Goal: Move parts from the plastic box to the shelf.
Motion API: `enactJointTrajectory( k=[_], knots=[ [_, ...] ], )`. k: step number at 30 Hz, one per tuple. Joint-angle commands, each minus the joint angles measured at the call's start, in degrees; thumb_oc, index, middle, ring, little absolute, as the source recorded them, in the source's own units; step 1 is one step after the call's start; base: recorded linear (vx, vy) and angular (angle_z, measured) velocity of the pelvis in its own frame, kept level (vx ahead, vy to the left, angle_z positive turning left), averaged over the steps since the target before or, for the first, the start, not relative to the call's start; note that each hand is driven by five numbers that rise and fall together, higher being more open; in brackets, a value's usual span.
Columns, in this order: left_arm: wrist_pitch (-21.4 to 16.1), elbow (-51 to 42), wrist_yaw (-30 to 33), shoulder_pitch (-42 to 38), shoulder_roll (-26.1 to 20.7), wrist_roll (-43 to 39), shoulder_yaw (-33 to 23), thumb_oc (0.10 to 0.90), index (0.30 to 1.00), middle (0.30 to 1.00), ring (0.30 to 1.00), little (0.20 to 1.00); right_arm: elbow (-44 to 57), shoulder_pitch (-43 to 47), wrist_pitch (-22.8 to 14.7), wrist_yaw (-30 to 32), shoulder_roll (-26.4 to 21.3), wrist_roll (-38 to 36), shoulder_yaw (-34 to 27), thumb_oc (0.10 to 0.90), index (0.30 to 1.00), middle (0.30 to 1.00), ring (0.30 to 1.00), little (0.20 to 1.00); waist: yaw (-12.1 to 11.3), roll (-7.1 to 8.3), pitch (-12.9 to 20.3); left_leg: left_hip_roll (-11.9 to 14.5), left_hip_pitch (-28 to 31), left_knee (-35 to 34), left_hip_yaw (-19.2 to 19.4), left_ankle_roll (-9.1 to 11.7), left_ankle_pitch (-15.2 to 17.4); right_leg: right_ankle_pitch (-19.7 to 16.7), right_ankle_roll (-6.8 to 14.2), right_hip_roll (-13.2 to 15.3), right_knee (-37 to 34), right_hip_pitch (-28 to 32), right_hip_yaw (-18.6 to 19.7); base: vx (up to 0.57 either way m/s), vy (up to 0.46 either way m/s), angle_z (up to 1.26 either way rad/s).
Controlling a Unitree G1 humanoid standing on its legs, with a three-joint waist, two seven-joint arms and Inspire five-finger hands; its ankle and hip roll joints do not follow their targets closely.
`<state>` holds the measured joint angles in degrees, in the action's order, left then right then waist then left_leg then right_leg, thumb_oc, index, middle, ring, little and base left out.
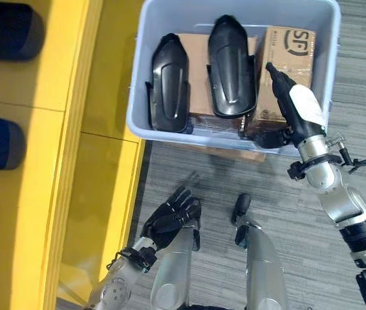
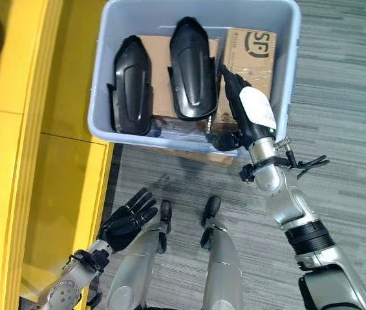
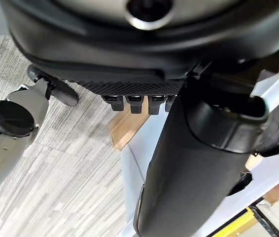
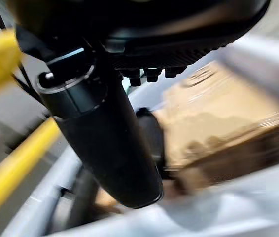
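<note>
Left hand (image 1: 172, 218) hangs nearest, low over the grey striped carpet (image 1: 357, 77), fingers straight and loosely spread, holding nothing, just beside the yellow shelf (image 1: 53, 194) edge.

Pale blue plastic box (image 1: 154, 132) sits on brown cardboard, farther off, its left wall just beside the shelf. Contents: two black moulded parts lying lengthwise side by side, the left part (image 1: 169, 84) near the box's left wall, the middle part (image 1: 231, 64) beside it toward the centre. Both rest on a flat brown cardboard sheet (image 1: 196, 71). At the right end of the box, a brown cardboard carton (image 1: 285, 61) with tape over it.

Shelf runs down the left of the scene, yellow boards; two dark blue rounded objects (image 1: 2, 29) at its far left edge, too cropped to identify.

Right hand (image 1: 293, 106) reaches into the box from the near right corner, over the carton, white cover on the back of the hand. Right wrist view shows the thumb extended and fingers near the carton, close to a black part; whether anything is gripped I cannot tell.
</note>
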<state>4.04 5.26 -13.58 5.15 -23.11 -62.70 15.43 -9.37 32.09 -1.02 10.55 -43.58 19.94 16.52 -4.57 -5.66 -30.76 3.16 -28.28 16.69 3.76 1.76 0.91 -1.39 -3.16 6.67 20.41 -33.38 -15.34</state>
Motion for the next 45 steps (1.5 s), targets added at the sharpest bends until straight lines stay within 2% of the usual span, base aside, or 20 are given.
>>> enactJointTrajectory(
  k=[1,2,7,22,27,30,31,34,40,43,44,45],
  knots=[
    [-2.01,-7.06,0.03,3.13,-1.24,-1.01,-0.91,0.900,1.000,1.000,1.000,1.000,6.53,7.42,-2.69,3.96,-1.70,-0.58,-1.25,0.900,1.000,1.000,1.000,1.000,-1.65,0.61,0.97,2.46,1.54,-6.26,-1.03,0.43,-5.06,8.92,4.49,-0.93,6.53,3.13,5.04,-0.04,-0.046,-0.07],
    [-1.54,-7.17,0.36,2.79,-1.58,-1.27,-1.35,0.900,1.000,1.000,1.000,1.000,4.88,7.63,-1.85,4.19,-2.56,1.21,-0.81,0.900,1.000,1.000,1.000,1.000,-1.72,0.65,0.97,2.39,1.39,-6.44,-1.18,0.44,-5.10,8.82,4.50,-0.95,6.19,3.07,5.00,-0.04,-0.040,-0.03],
    [-0.99,-7.15,0.04,2.12,-1.95,-0.75,-1.44,0.900,1.000,1.000,1.000,1.000,-0.64,11.03,-2.59,6.94,-5.69,5.96,2.42,0.900,1.000,1.000,1.000,1.000,-2.55,0.56,0.97,2.03,0.78,-7.00,-1.77,0.38,-5.32,8.52,4.65,-0.92,5.45,2.89,4.47,-0.04,-0.027,0.08],
    [1.46,-6.16,-1.44,1.59,-1.10,0.86,-1.08,0.900,1.000,1.000,1.000,1.000,-5.90,17.15,-1.20,10.81,-4.31,14.75,7.74,0.900,1.000,1.000,1.000,1.000,-4.49,-0.33,0.97,1.29,0.00,-7.36,-2.63,0.42,-5.47,8.81,4.70,-0.41,5.91,2.31,3.22,0.00,0.000,0.02],
    [1.77,-5.53,-1.64,0.66,-0.95,1.01,-0.82,0.900,1.000,1.000,1.000,1.000,-10.45,19.07,2.25,10.14,-2.82,16.28,10.97,0.900,1.000,1.000,1.000,1.000,-5.21,-0.73,0.97,1.11,-0.62,-7.64,-2.84,0.53,-5.68,8.75,4.79,-0.17,5.92,1.77,2.67,-0.02,0.000,0.06],
    [2.92,-5.30,-2.29,0.18,-0.86,1.87,-0.51,0.900,1.000,1.000,1.000,1.000,-14.53,20.02,3.44,11.78,-2.28,16.90,12.81,0.900,1.000,1.000,1.000,1.000,-5.61,-1.01,0.97,1.04,-1.04,-7.74,-2.98,0.56,-5.82,8.67,4.80,-0.03,5.97,1.34,2.41,-0.03,-0.008,0.05],
    [2.71,-5.04,-2.36,-0.08,-0.81,1.83,0.17,0.900,1.000,1.000,1.000,1.000,-18.81,21.54,4.43,14.29,-1.87,21.09,14.51,0.900,1.000,1.000,1.000,1.000,-6.14,-1.43,0.97,0.93,-1.59,-7.99,-3.09,0.50,-5.91,8.51,4.84,0.12,5.81,0.78,1.99,-0.04,-0.013,0.01],
    [2.32,-4.61,-2.41,-0.49,-0.73,1.94,0.47,0.900,1.000,1.000,1.000,1.000,-21.09,22.99,4.38,14.36,-1.35,22.69,16.03,0.900,1.000,1.000,1.000,1.000,-6.43,-1.66,0.97,0.91,-1.88,-8.21,-3.15,0.54,-6.03,8.42,4.93,0.23,5.71,0.51,1.76,-0.03,-0.007,0.02],
    [2.74,-4.61,-2.51,-1.38,-0.54,2.10,0.93,0.900,1.000,1.000,1.000,1.000,-26.34,25.46,8.47,15.65,0.03,24.12,20.48,0.900,1.000,1.000,1.000,1.000,-7.20,-2.32,0.97,0.77,-2.56,-9.10,-3.23,0.69,-6.59,8.25,4.96,0.42,5.38,-0.18,1.21,-0.01,-0.001,0.01],
    [2.78,-4.30,-2.93,-1.52,-0.36,2.18,0.95,0.900,1.000,1.000,1.000,1.000,-28.83,26.32,10.43,18.03,0.30,27.23,22.02,0.900,1.000,1.000,1.000,1.000,-7.56,-2.58,0.97,0.67,-2.87,-9.29,-3.27,0.73,-6.67,8.22,4.99,0.52,5.34,-0.52,0.96,-0.01,0.000,0.02],
    [2.58,-4.14,-3.30,-1.55,-0.40,2.18,1.13,0.900,1.000,1.000,1.000,1.000,-30.24,27.14,13.78,23.28,0.14,31.63,23.57,0.900,1.000,1.000,1.000,1.000,-7.81,-2.77,0.97,0.73,-3.07,-9.58,-3.31,0.68,-6.86,8.12,5.09,0.58,5.31,-0.79,0.78,-0.03,0.004,0.08],
    [2.40,-4.09,-3.42,-1.57,-0.47,2.17,1.26,0.900,1.000,1.000,1.000,1.000,-30.68,27.65,14.36,24.72,0.08,33.14,23.90,0.900,1.000,1.000,1.000,1.000,-7.87,-2.85,0.97,0.72,-3.17,-9.65,-3.34,0.67,-6.91,8.10,5.12,0.58,5.30,-0.90,0.76,-0.03,0.009,0.08]
  ],
)
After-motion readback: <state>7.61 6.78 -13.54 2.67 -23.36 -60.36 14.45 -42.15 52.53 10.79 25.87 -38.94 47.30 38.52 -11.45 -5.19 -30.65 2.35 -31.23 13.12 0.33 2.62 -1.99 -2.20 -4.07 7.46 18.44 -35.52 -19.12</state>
